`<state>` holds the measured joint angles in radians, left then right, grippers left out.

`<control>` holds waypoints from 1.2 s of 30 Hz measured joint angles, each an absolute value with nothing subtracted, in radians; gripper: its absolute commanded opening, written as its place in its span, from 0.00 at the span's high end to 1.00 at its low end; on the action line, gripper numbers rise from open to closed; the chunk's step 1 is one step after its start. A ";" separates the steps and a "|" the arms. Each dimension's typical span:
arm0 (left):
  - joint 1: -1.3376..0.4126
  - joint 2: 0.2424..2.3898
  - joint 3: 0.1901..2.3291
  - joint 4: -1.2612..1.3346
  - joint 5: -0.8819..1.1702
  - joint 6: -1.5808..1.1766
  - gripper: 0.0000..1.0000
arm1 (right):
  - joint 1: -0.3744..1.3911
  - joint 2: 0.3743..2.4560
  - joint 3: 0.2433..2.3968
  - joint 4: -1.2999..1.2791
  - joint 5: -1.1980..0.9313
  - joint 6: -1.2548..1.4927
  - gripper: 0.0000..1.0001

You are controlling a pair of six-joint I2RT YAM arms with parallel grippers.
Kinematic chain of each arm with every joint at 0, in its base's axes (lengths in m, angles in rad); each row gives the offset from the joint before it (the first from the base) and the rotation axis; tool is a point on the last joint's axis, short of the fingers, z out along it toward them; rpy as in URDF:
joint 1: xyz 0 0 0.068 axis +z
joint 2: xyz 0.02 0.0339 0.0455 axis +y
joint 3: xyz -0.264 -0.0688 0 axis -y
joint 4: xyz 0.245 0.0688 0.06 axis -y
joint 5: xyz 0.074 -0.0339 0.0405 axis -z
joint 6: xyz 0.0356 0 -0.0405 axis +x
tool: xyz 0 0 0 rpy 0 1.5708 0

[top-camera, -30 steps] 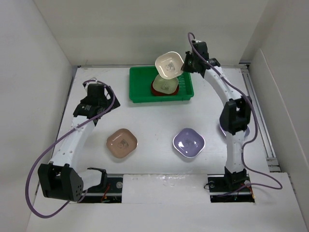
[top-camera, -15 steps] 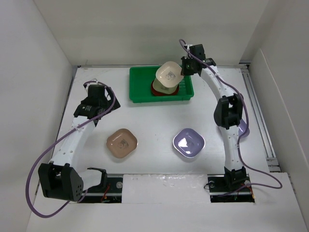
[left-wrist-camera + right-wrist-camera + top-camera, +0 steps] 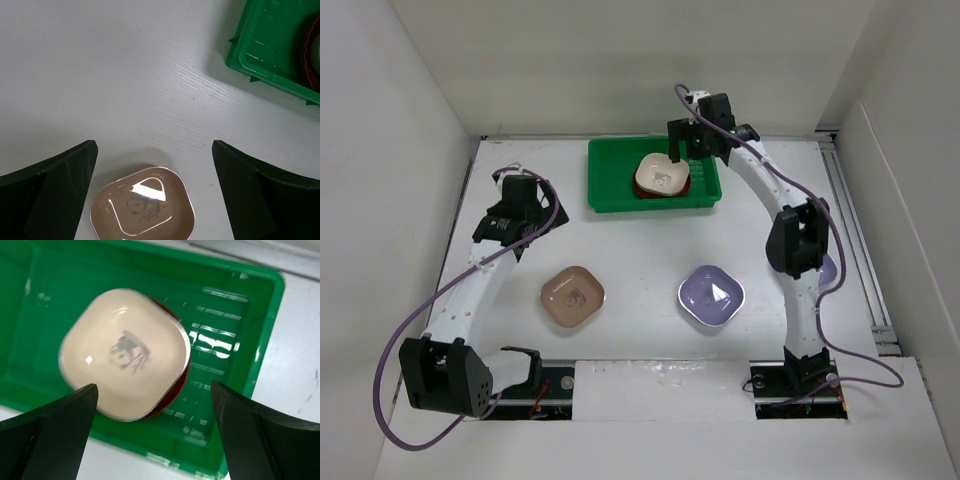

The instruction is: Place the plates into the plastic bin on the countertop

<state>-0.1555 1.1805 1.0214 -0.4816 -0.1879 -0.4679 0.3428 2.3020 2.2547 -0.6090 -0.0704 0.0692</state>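
Note:
The green plastic bin (image 3: 610, 185) (image 3: 240, 405) (image 3: 260, 55) stands at the back of the white countertop (image 3: 640, 250). A cream plate (image 3: 658, 176) (image 3: 125, 352) lies in it on top of a pale green plate, which sits on a red plate (image 3: 684, 186) (image 3: 176, 384). My right gripper (image 3: 685, 145) (image 3: 152, 385) hangs open just above them and holds nothing. A pinkish-brown plate (image 3: 573, 296) (image 3: 142, 207) and a lavender plate (image 3: 711, 295) lie on the countertop. My left gripper (image 3: 520, 200) (image 3: 155, 145) is open, high above the pinkish-brown plate.
A sliver of another lavender plate (image 3: 827, 268) shows behind the right arm's elbow. White walls close in the countertop on the left, back and right. A rail (image 3: 855, 230) runs along the right side.
My right gripper moved left and down over the bin, opened and let go of the cream plate, which now lies on the pale green plate. The left arm has not moved.

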 measured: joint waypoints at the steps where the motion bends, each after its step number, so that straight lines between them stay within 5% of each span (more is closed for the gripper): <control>1: -0.155 1.180 1.021 -0.482 -0.193 -0.469 0.00 | 0.359 2.257 2.205 -0.601 -0.060 0.075 0.00; 11: -0.155 1.181 1.022 -0.495 -0.276 -0.514 0.00 | 0.758 1.712 1.528 -0.293 -0.079 0.204 0.04; 17: -0.010 1.184 1.021 -0.492 -0.222 -0.533 0.00 | 0.981 1.821 1.392 -0.227 -0.091 0.305 0.09; 25: 0.116 1.183 1.021 -0.490 -0.187 -0.540 0.00 | 1.032 2.009 1.402 -0.224 -0.063 0.364 0.22; 28: 0.113 1.180 1.021 -0.490 -0.179 -0.540 0.00 | 1.031 2.061 1.433 -0.231 -0.032 0.373 0.52; 30: 0.113 1.177 1.021 -0.490 -0.177 -0.539 0.00 | 1.029 2.090 1.462 -0.229 -0.019 0.377 0.87; 32: 0.113 1.173 1.021 -0.490 -0.175 -0.539 0.00 | 1.028 2.098 1.478 -0.233 -0.012 0.385 1.00; 36: 0.113 1.168 1.021 -0.490 -0.166 -0.538 0.00 | 1.027 2.091 1.506 -0.248 0.025 0.388 1.00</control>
<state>0.1131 1.1675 1.0214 -0.4900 -0.1658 -0.5385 1.0271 2.0911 1.5059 -0.2481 0.0246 0.3882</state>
